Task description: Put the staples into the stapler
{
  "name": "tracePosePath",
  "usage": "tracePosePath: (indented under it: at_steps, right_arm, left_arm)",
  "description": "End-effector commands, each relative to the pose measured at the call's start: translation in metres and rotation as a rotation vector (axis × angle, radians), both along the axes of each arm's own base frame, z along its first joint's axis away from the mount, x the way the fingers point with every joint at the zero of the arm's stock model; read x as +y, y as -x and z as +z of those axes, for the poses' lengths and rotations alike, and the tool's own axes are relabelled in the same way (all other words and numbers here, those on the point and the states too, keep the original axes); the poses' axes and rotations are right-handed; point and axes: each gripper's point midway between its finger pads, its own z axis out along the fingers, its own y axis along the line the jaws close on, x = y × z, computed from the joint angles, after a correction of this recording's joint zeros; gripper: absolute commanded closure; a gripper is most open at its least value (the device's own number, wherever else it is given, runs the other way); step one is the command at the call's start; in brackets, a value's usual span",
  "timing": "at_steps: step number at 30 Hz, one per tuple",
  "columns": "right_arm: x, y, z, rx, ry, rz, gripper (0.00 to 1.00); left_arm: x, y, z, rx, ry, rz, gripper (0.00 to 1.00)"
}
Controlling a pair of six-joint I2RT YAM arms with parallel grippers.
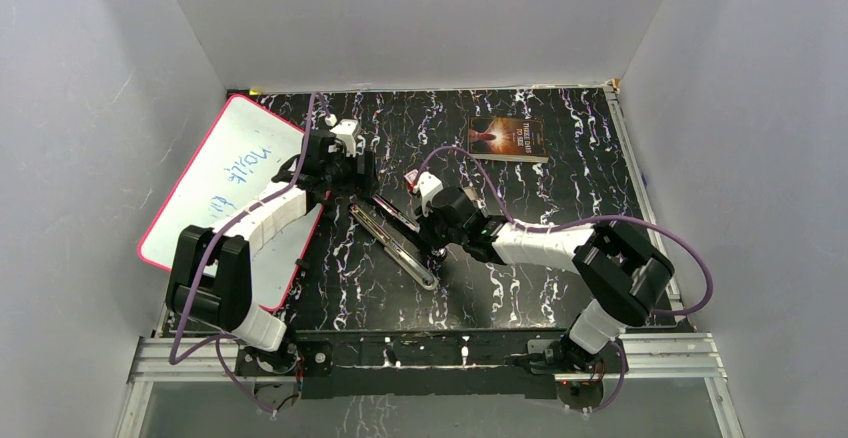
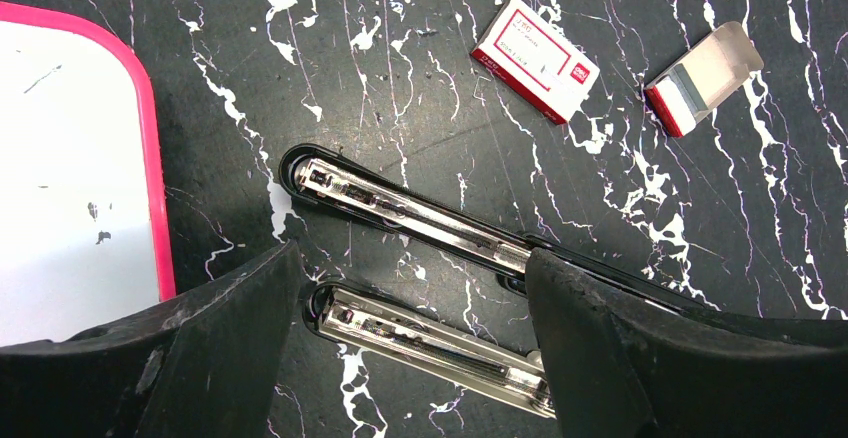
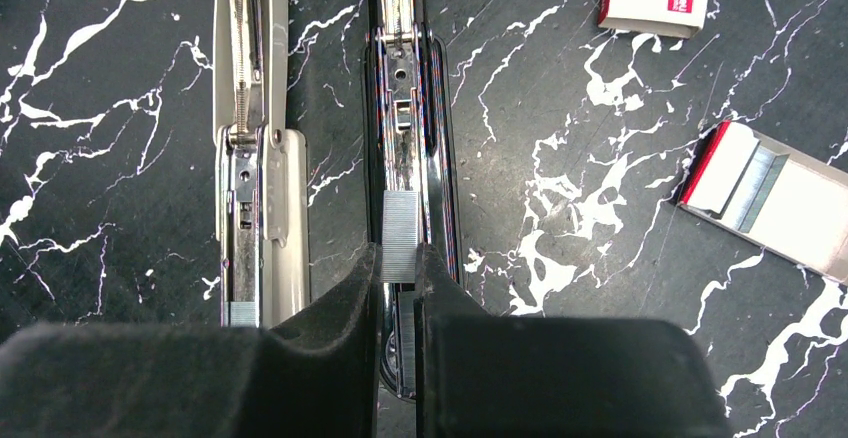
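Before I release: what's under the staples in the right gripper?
The black-rimmed arm of the open stapler lies beneath the staples; the right gripper hides the strip's near end.

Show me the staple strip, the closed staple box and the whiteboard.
staple strip (image 3: 398, 233): right wrist view, middle of the ribbed strip.
closed staple box (image 2: 535, 57): left wrist view, centre of its top.
whiteboard (image 1: 235, 138): top external view, bare white face.

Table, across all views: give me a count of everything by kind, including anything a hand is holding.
Stapler, lying opened: 1
Staple strip, in the right hand: 1
Staple boxes: 2 (shut box, open box)
Whiteboard: 1
Book: 1
Total: 6
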Motion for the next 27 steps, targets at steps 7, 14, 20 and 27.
tracePosePath:
  at_steps: [7,14,20,27]
  right_arm:
    - [0.006,-0.003,0.005,-0.009,-0.008,0.0,1.0]
    - [0.006,-0.003,0.009,-0.014,-0.016,-0.001,1.0]
    - [0.008,-0.003,0.022,-0.047,-0.061,0.005,1.0]
    - [0.007,-0.003,0.023,-0.052,-0.065,0.006,1.0]
  left_arm:
    - [-0.003,-0.008,0.02,-0.045,0.019,-0.01,0.19]
    - [-0.003,-0.008,0.02,-0.043,0.018,-0.01,0.19]
    - [-0.003,-0.009,0.02,-0.044,0.02,-0.012,0.19]
    - [-0.003,-0.009,0.02,-0.042,0.021,-0.011,0.19]
